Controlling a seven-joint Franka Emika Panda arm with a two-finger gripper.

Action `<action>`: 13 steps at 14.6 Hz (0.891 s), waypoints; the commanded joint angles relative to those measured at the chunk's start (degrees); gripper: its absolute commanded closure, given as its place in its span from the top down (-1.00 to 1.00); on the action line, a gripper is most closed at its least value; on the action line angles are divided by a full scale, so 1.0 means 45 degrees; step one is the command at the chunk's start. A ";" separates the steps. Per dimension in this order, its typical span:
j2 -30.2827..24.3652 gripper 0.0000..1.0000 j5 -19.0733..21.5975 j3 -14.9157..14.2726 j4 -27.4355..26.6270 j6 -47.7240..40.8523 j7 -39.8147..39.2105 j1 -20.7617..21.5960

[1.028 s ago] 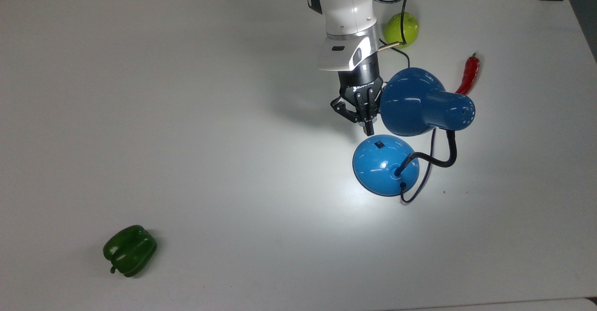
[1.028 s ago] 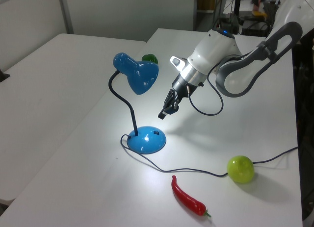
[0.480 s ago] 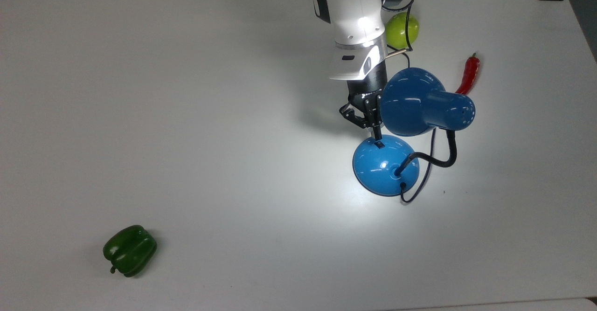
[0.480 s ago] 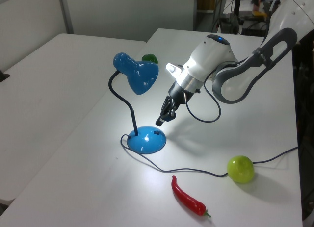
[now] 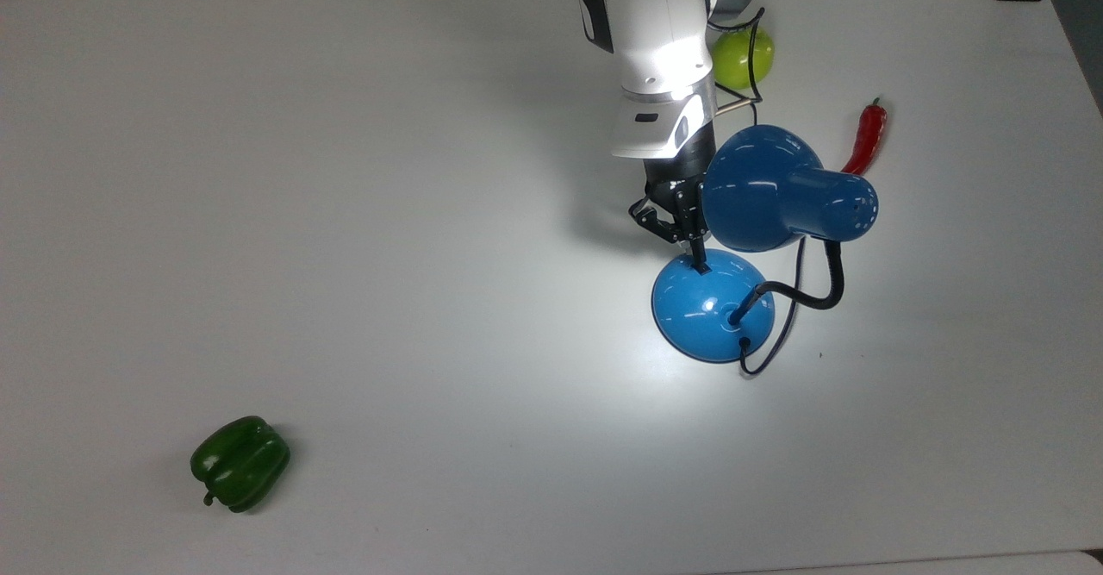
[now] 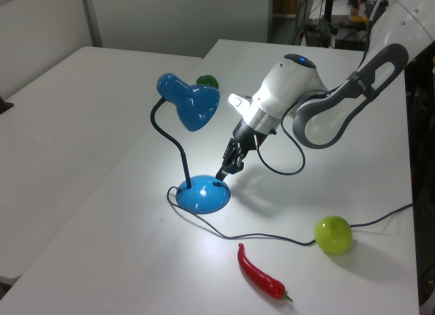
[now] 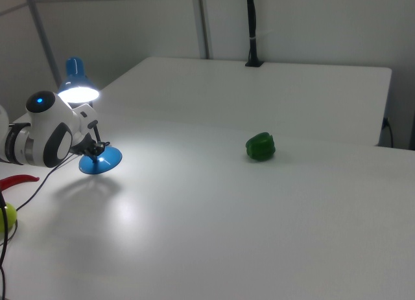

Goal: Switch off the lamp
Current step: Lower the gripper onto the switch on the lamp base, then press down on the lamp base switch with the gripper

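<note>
Because the lamp [image 5: 741, 247] casts a bright pool on the white table [image 5: 345, 256], the job looks unfinished. Nearest in the top view lies a green pepper [image 5: 240, 463], well apart. Farther up, the end effector [image 5: 694, 258], fingers drawn narrow and holding nothing, tips down onto the switch [image 6: 217, 184] on the round base, likely to press it. Beyond sit a red chilli [image 5: 865, 138] and green apple [image 5: 741, 53].
</note>
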 commanded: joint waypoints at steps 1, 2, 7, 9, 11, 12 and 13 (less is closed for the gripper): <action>0.0305 -1.00 -0.0094 -0.0038 0.0319 0.0253 -0.0206 0.0135; 0.0324 -1.00 -0.0094 -0.0038 0.0319 0.0253 -0.0206 0.0135; 0.0441 -1.00 -0.0308 -0.0038 0.0319 0.0253 -0.0206 0.0135; 0.0500 -1.00 -0.0328 -0.0038 0.0319 0.0253 -0.0206 0.0232; 0.0520 -1.00 -0.0348 -0.0038 0.0319 0.0253 -0.0206 0.0252; 0.0558 -1.00 -0.0367 -0.0038 0.0319 0.0253 -0.0206 0.0252; 0.0578 -1.00 -0.0367 -0.0038 0.0319 0.0253 -0.0206 0.0271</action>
